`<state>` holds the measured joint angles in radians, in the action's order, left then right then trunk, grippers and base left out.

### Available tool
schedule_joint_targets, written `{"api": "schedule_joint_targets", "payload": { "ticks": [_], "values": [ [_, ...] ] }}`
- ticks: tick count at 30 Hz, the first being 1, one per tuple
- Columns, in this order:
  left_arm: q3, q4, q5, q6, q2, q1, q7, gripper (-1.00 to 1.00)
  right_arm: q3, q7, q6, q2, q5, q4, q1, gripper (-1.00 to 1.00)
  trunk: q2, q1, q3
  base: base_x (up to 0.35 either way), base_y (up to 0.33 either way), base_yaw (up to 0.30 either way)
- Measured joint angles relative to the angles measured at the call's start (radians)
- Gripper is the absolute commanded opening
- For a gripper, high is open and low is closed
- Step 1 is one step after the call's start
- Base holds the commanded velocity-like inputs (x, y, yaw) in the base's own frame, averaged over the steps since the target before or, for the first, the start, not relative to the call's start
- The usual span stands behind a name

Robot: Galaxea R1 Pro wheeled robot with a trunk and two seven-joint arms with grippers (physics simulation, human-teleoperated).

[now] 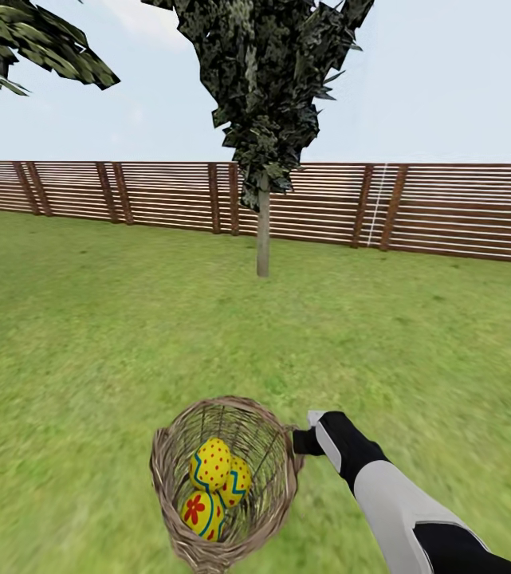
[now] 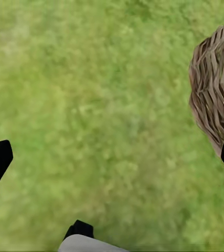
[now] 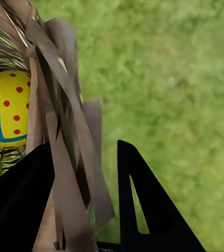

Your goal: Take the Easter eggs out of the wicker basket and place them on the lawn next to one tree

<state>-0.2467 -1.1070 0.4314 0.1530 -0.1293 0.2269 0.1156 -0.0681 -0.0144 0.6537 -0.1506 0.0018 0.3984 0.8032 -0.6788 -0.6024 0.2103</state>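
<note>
- Your wicker basket (image 1: 225, 486): brown open weave, paler tan twigs inside.
- Top egg (image 1: 210, 464): yellow, red dots, blue zigzag band.
- Egg beside it (image 1: 237, 483): yellow with blue zigzags.
- Lowest egg (image 1: 202, 513): yellow, red flower, blue lines.
- Lawn (image 1: 414, 335): mottled green.
- Tree (image 1: 263, 227): pale grey-brown trunk, dark foliage with whitish-green blotches.
- Fence (image 1: 462, 211): brown horizontal slats.
- Your right gripper (image 1: 299, 441): black; the arm behind it is white and black.
- Sky: pale blue.
</note>
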Motion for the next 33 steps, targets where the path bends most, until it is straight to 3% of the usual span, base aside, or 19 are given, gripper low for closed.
{"api": "schedule_joint_targets", "payload": {
  "ticks": [33],
  "values": [
    [0.000,0.012,0.000,-0.002,-0.001,0.000,0.000,1.00,0.000,0.000,0.000,0.002,0.000,0.000,0.000,-1.00,0.000,0.000,0.000,0.339,0.000,0.040]
  ]
}}
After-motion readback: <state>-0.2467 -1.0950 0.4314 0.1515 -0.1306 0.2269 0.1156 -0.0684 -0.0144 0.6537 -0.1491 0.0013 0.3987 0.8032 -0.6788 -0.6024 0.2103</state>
